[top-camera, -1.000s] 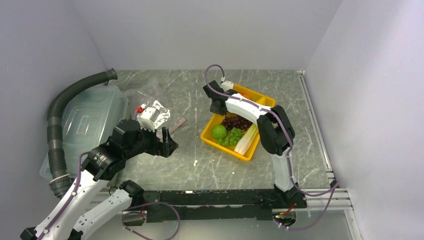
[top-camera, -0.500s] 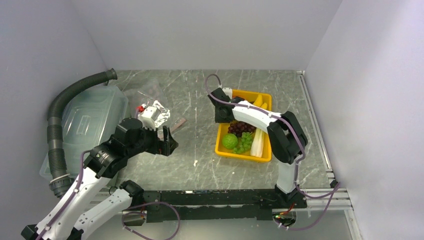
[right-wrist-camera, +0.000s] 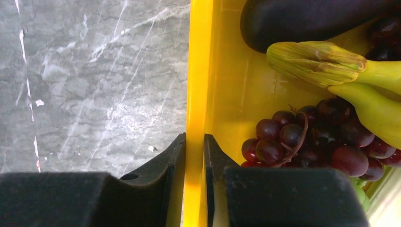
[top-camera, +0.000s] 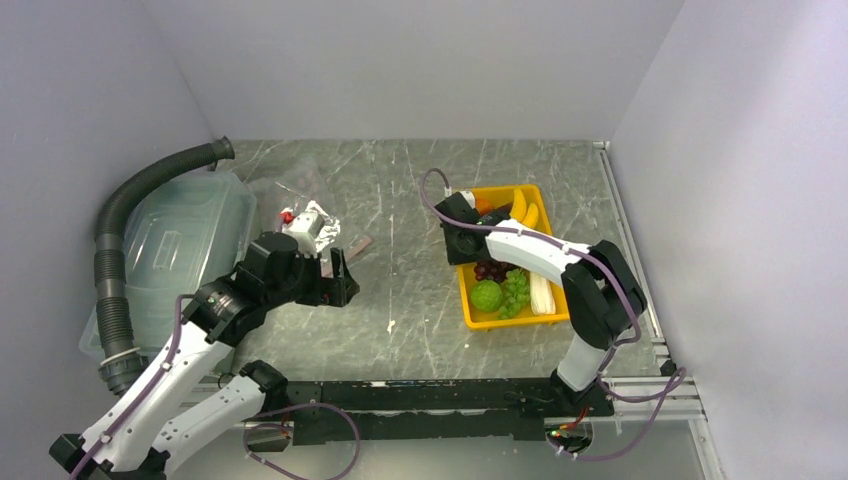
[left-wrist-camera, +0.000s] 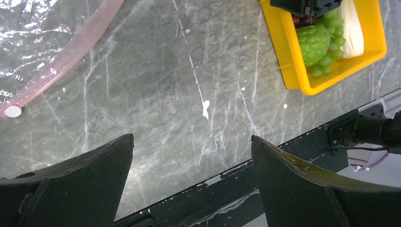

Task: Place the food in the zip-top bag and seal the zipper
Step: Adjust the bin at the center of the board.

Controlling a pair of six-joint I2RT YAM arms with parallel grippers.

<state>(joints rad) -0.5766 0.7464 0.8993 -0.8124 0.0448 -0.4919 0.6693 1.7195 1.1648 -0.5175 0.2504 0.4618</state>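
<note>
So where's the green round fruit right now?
Top view, right of centre: the green round fruit lies in the near-left corner of the yellow tray, beside the green grapes, with the dark grapes just behind it.

White-and-black left arm (top-camera: 160,385) reaches in from seven o'clock, its black two-finger left gripper (top-camera: 340,285) spread wide, pointing toward three o'clock. Right arm (top-camera: 540,258) folds from five o'clock, and its right gripper (right-wrist-camera: 195,137) pinches the wall of a yellow plastic tray (right-wrist-camera: 196,71).

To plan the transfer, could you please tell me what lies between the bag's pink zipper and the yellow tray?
Only bare marble tabletop lies between the zipper and the yellow tray, clearest in the left wrist view.
</note>
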